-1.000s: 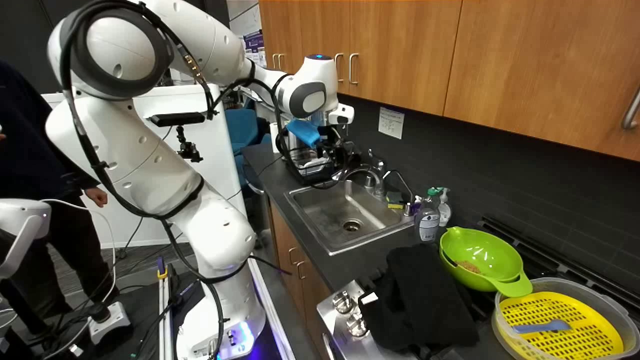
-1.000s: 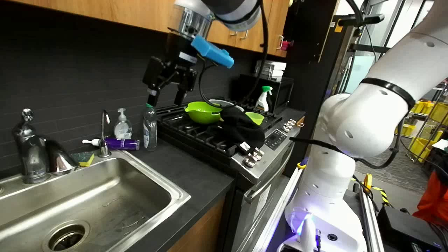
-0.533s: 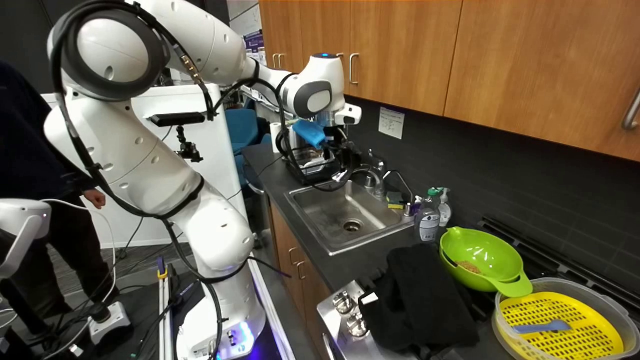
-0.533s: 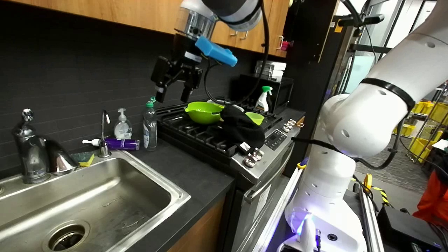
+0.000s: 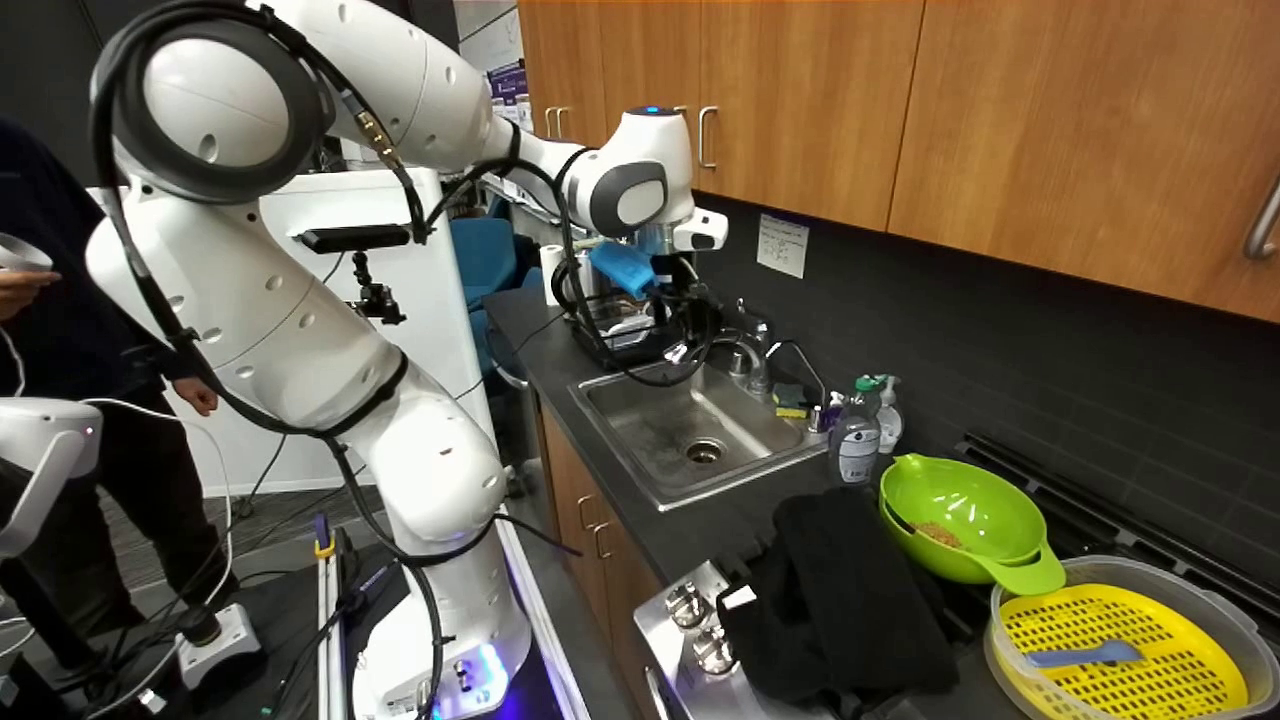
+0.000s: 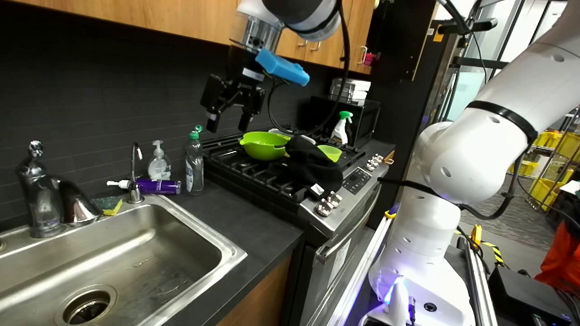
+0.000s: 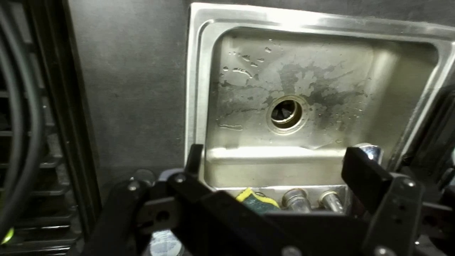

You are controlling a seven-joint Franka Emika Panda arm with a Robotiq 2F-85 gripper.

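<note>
Jaws: spread wide with nothing between them; the gripper [image 6: 229,123] hangs in the air, apparently above the faucet side of the sink.
Sink [image 7: 194,89]: stainless steel, wet on its floor; in the wrist view the drain [image 7: 287,114] lies near 12 o'clock from the middle of the jaws.
Scrub sponge [image 7: 262,203]: yellow and green, on the back rim between 6 and 7 o'clock from the drain, partly hidden by the gripper.
Chrome faucet [image 6: 43,199]: what looks like its spout shows in the wrist view at 4 o'clock from the drain, overlapped by one finger [image 7: 366,174].
Dish-soap bottle [image 6: 194,163]: upright on the counter [image 6: 240,226], toward 7 o'clock from the gripper in an exterior view.
Lime-green bowl [image 6: 263,147]: on the stove [image 6: 346,201], toward 4 o'clock in that view.
Wrist: best held level, I judge; any lowering seems safest slow and vertical, with that finger first shifted clear of the spout.
Cable [image 6: 346,52]: loops loosely beside the gripper; big turns could snag it, so short moves look wiser.
</note>
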